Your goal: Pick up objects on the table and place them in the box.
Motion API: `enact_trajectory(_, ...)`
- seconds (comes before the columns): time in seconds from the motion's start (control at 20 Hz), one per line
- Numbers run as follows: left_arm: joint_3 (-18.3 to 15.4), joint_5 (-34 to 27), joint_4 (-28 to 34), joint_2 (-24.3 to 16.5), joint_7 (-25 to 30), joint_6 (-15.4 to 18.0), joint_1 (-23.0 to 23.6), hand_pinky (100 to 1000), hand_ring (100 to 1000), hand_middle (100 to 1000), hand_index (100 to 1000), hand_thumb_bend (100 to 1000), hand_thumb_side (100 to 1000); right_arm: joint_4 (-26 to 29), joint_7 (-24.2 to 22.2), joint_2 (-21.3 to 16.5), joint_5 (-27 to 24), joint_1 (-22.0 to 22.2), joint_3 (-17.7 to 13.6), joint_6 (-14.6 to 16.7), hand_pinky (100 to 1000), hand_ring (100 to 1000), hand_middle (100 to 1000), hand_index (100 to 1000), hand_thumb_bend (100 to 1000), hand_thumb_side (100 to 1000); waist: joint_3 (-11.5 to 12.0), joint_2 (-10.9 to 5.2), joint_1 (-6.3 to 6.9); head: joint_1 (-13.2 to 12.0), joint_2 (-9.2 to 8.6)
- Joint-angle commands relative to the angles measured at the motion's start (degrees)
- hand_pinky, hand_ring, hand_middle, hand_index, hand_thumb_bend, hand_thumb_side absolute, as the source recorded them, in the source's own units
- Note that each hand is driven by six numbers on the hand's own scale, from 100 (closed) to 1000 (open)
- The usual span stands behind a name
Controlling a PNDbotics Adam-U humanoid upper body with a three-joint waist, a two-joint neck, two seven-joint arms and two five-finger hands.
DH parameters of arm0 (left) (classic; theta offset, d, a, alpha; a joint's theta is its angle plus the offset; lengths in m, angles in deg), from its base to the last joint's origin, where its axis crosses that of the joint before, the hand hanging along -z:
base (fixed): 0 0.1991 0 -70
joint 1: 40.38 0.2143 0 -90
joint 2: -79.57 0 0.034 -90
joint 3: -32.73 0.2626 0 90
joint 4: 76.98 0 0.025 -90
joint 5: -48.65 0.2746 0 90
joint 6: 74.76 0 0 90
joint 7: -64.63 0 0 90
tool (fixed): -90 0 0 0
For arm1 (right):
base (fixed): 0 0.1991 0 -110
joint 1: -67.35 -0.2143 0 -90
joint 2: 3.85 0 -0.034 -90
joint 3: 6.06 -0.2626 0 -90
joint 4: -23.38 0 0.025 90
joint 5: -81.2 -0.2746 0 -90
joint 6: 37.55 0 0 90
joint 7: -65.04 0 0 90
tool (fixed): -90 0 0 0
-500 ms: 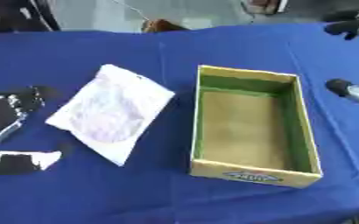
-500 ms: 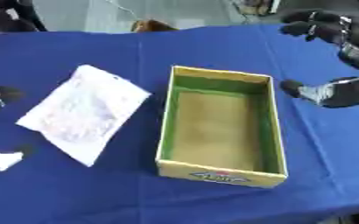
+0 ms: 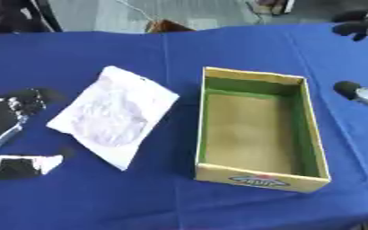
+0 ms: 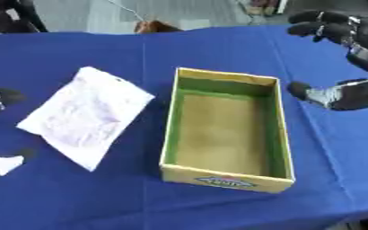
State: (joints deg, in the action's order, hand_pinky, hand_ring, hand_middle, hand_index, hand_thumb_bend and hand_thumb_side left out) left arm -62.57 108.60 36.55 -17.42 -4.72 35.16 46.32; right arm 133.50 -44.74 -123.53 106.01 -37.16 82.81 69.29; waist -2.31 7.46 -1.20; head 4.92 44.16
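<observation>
White pouch (image 3: 115,116): flat, limp, light, likely slippery; pinch at edge nearest my left hand (image 3: 14,128), fingers spread wide. Box (image 4: 226,130) beyond. Right hand (image 4: 352,58) wide, empty.

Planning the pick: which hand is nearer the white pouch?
Left. The left hand sits just beside the white pouch, on its left; the right hand is beyond the box, at the far right.

White pouch (image 3: 115,116) beside open box (image 3: 258,173)

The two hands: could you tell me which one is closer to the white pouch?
The left hand, beside the white pouch at its left. The right hand lies beyond the box.
</observation>
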Motion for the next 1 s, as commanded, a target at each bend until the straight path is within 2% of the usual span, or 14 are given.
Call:
enact_trajectory(0.05, -0.2, -0.4, 1.1, -1.6, -0.1, 0.2, -0.2, 579, 736, 862, 934, 477, 505, 0.3, 0.1, -1.1, -0.1, -0.9, -1.0, 0.1, 703, 798, 920, 916, 444, 690, 0.0, -0.76, 0.06, 0.5, -0.04)
enact_trajectory(0.35, 0.0, -0.4, 1.1, -2.1, -0.1, 0.4, -0.5, 586, 738, 861, 935, 490, 503, 0.3, 0.1, -1.0, -0.1, -1.0, -0.9, 0.1, 702, 797, 919, 917, 444, 690, -0.1, -0.72, 0.08, 0.5, -0.04)
enact_trajectory(0.65, 1.0, -1.0, 1.1, -4.4, -0.4, 1.5, -2.0, 600, 744, 860, 935, 518, 500, 0.2, 0.0, -0.9, -0.2, -1.1, -0.9, 0.1, 701, 797, 919, 917, 446, 690, -0.2, -0.74, 0.20, 0.5, -0.04)
enact_trajectory(0.85, 2.7, -2.8, 1.1, -8.0, -0.2, 2.9, -3.1, 619, 750, 860, 936, 532, 521, 0.1, -0.1, -1.0, -0.2, -1.1, -0.8, 0.2, 703, 798, 920, 917, 447, 691, -0.3, -0.81, 0.36, 0.7, -0.04)
enact_trajectory(1.0, 4.5, -5.8, 1.1, -13.3, 0.2, 4.4, -3.9, 639, 757, 859, 936, 560, 536, 0.1, -0.2, -1.4, -0.2, -1.1, -0.7, 0.2, 703, 798, 920, 917, 449, 691, -0.3, -0.93, 0.59, 0.9, -0.04)
